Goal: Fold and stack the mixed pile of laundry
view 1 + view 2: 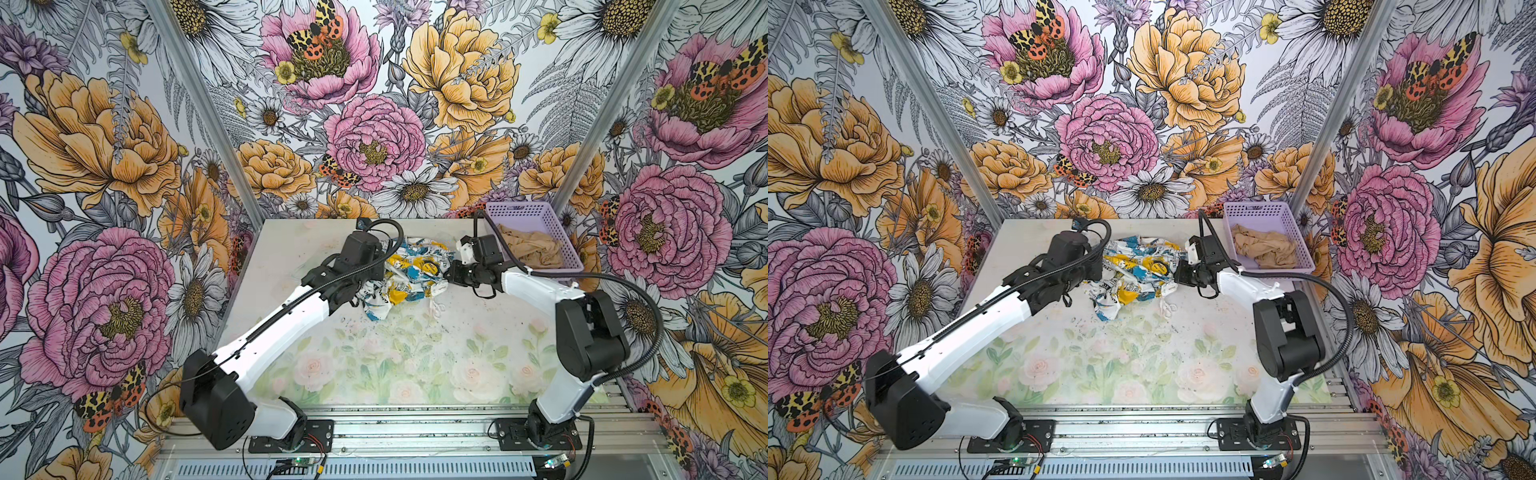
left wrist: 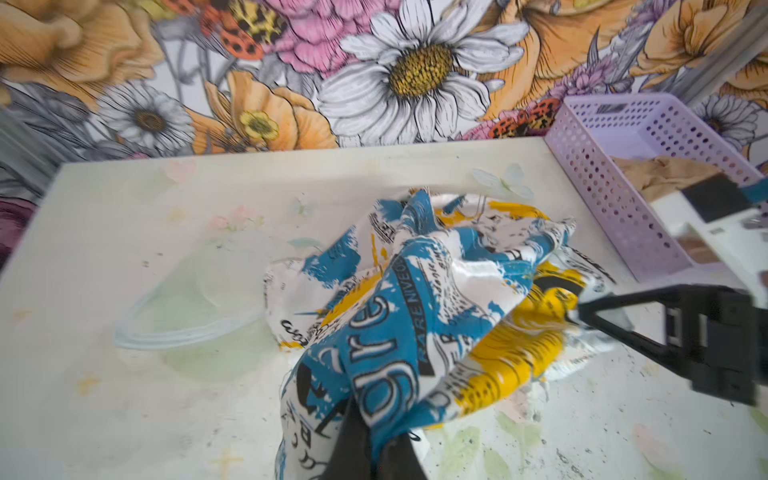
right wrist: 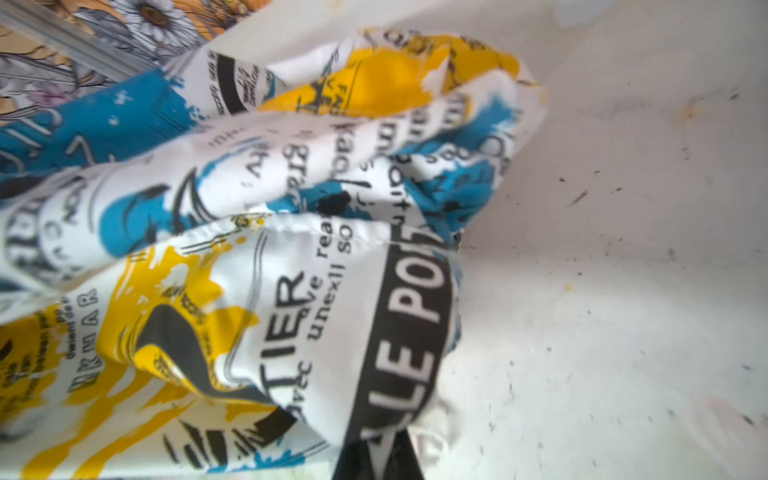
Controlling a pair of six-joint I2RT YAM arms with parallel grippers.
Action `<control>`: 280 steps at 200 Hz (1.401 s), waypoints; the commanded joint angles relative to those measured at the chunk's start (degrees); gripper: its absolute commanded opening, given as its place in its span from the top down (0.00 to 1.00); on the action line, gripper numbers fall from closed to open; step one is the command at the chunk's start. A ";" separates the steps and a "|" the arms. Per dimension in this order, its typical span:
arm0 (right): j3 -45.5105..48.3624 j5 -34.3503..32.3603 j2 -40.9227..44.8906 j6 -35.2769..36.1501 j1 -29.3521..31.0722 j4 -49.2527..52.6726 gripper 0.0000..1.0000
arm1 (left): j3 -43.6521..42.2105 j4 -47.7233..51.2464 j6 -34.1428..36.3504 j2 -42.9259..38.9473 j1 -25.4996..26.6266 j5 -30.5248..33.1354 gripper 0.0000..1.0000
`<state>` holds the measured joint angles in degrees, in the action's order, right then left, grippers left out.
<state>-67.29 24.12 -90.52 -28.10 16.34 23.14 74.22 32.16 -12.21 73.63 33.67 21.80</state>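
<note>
Printed garment (image 1: 411,274) crumpled on table (image 1: 478,332), pinched at opposite sides by left gripper (image 2: 374,449) and right gripper (image 3: 376,457), both clenched. Tan garment (image 1: 530,249) lies in basket (image 1: 519,204).

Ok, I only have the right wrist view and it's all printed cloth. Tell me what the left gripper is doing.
Observer: The left gripper is shut on the printed garment, on the side across from the right gripper.
Operator: Now place the tan garment for me.
Observer: The tan garment lies crumpled inside the lavender basket, at the far right corner of the table.
</note>
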 commanded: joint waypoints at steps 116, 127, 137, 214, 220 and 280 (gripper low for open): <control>-13.20 13.12 16.20 0.51 3.44 22.67 1.00 | 27.86 -5.81 17.11 11.38 -14.21 -3.56 1.00; -10.11 12.40 16.49 -0.60 3.69 22.45 1.00 | 33.31 -6.25 17.74 17.82 -12.58 -4.70 1.00; -6.14 11.63 17.37 -1.67 4.33 21.94 1.00 | 38.57 -6.36 18.56 23.64 -10.50 -5.50 1.00; 12.64 1.39 29.85 -16.43 8.14 17.63 0.49 | 65.88 1.97 16.55 56.00 1.20 -11.15 0.10; 12.58 0.75 30.34 -16.56 7.63 17.91 0.44 | 63.71 1.74 14.81 54.85 0.77 -11.47 0.01; 0.51 -11.67 14.65 -4.24 6.95 22.26 0.32 | 21.75 -4.73 1.43 27.20 -1.96 -5.71 0.01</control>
<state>-61.12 20.03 -68.05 -39.57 23.38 44.47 107.85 31.07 -2.50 113.19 32.47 11.73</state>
